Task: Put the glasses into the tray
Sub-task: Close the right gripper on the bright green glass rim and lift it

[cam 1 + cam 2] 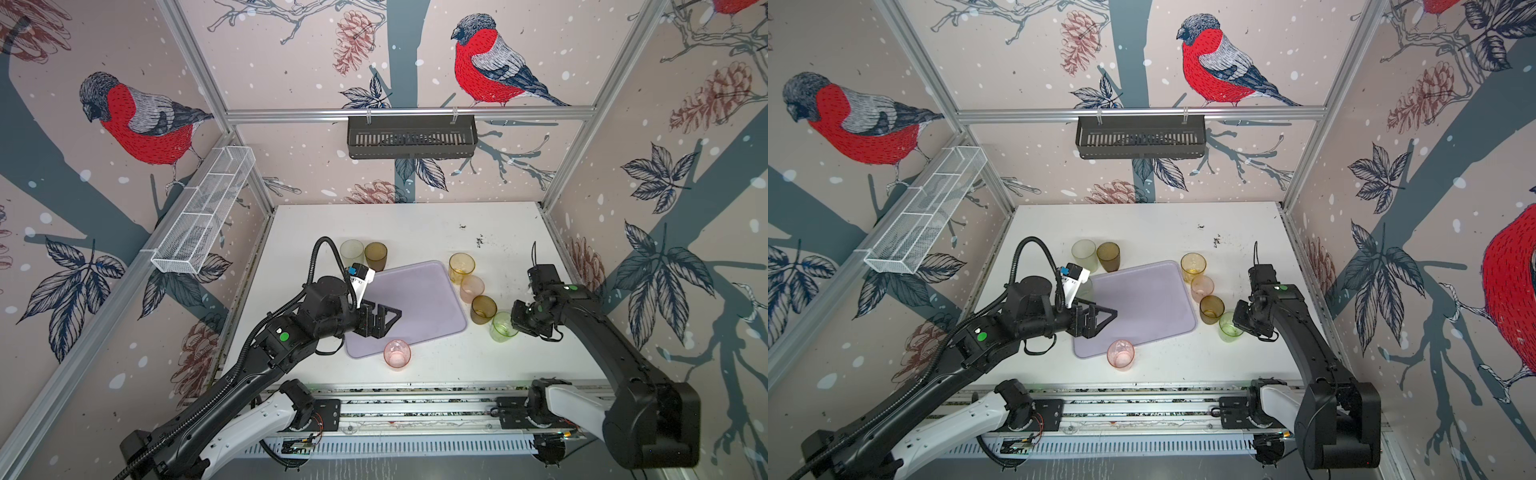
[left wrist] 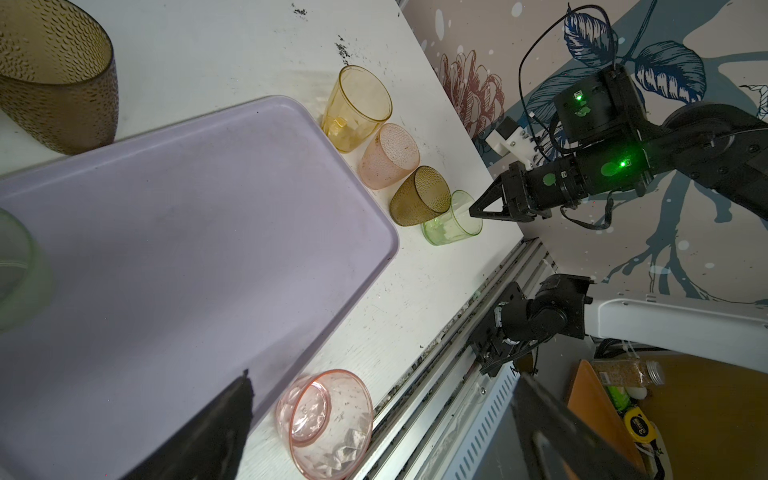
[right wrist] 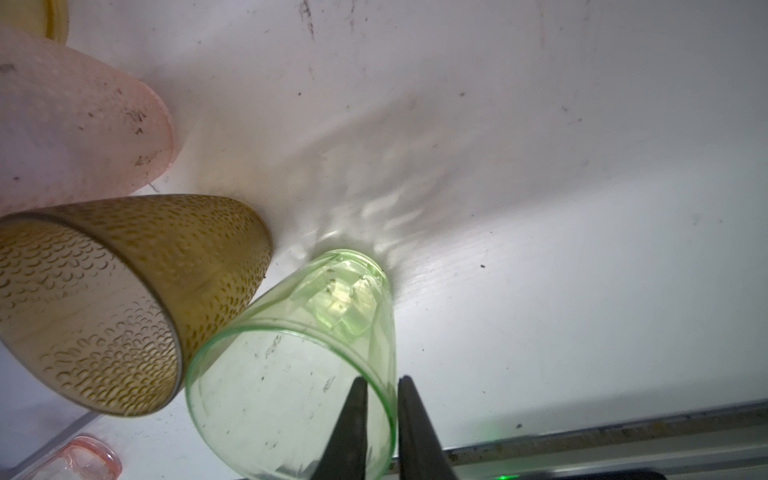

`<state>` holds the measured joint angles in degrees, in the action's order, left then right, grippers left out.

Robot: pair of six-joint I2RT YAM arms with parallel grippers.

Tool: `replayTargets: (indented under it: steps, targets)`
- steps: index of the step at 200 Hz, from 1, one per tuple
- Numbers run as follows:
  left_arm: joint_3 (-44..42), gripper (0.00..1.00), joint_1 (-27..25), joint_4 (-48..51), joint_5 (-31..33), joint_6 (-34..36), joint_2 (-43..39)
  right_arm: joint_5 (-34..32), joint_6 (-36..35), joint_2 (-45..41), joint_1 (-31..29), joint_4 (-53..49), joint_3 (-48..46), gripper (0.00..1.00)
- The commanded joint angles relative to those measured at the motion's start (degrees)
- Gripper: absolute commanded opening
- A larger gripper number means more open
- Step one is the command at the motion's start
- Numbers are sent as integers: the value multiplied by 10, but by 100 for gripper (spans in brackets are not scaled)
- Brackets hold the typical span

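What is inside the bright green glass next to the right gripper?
One finger of the right gripper dips inside the bright green glass; the other is outside its wall. Otherwise it looks empty, though the fingers hide part of its inside.

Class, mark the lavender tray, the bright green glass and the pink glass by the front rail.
lavender tray (image 1: 419, 303), in a top view, bare floor
bright green glass (image 2: 444, 228), in the left wrist view, side wall
pink glass (image 1: 397, 355), in a top view, inner base
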<state>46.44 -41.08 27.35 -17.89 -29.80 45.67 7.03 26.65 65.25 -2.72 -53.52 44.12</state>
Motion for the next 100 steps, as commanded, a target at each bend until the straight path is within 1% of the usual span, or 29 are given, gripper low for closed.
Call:
replayTargets:
  steps: [1, 26, 65, 100]
  targets:
    - [0, 97, 2, -11, 3, -3, -4, -10, 0, 0, -2, 2, 1, 17]
    - [0, 97, 4, -10, 4, -4, -7, -10, 1, -1, -4, 2, 1, 16]
    - [-1, 97, 5, -8, 6, -7, -15, -23, 6, -6, -5, 0, 0, 12]
    - [-2, 97, 5, -3, 8, -9, -23, -25, 7, -8, -7, 0, 0, 12]
